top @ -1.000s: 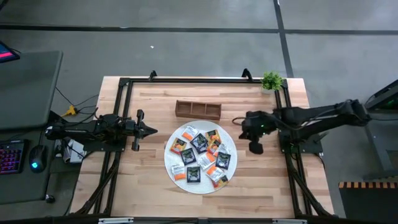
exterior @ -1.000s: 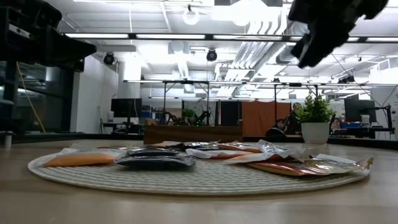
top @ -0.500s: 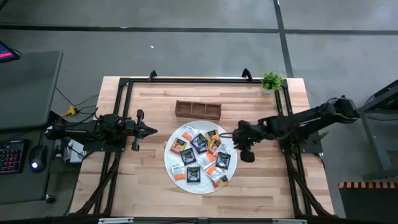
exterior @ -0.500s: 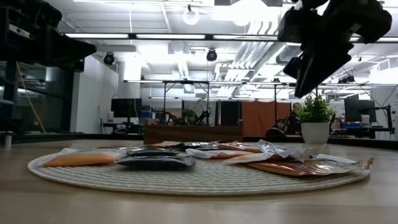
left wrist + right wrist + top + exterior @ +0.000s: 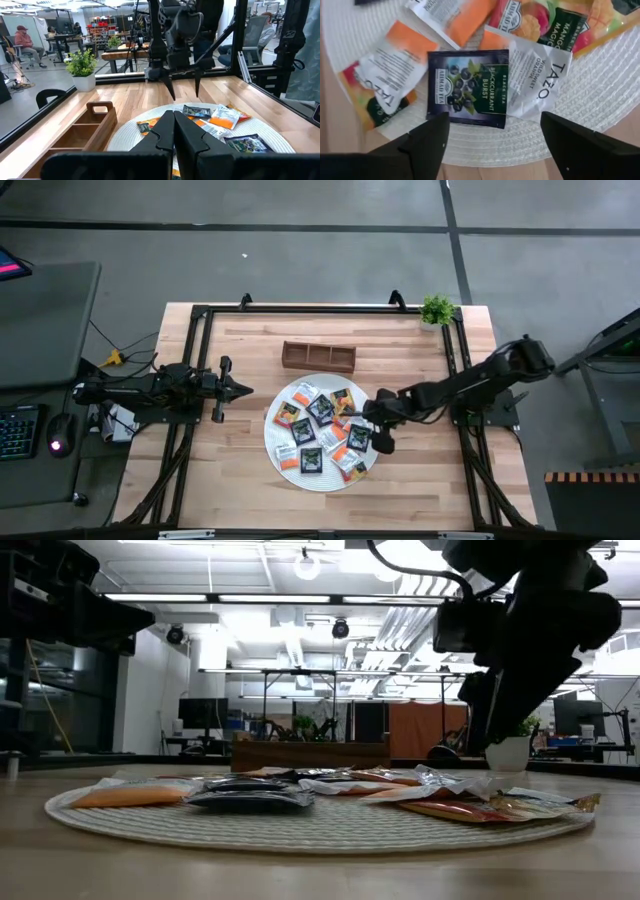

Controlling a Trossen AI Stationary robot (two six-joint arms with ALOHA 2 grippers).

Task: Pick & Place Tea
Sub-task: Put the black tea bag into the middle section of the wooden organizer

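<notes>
Right end effector (image 5: pixel 372 425), fingers spread, hovers above black square tea sachet (image 5: pixel 468 88) on round white woven mat (image 5: pixel 283 470), frame centre; left end effector (image 5: pixel 243 389) pressed together

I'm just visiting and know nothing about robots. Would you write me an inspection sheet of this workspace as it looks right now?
Surface: wooden table, black frame rails along its edges.
Job's things: tea sachets in black, orange and white, on a round white mat; wooden tray beside it, compartments look bare.
Clutter: small potted plant at a corner.
Grippers: right gripper open above a black blackcurrant sachet; left gripper shut, waiting at the table's left.
Cables: wires by the left arm's base.
Surroundings: keyboard and mouse; a seated person far off.
</notes>
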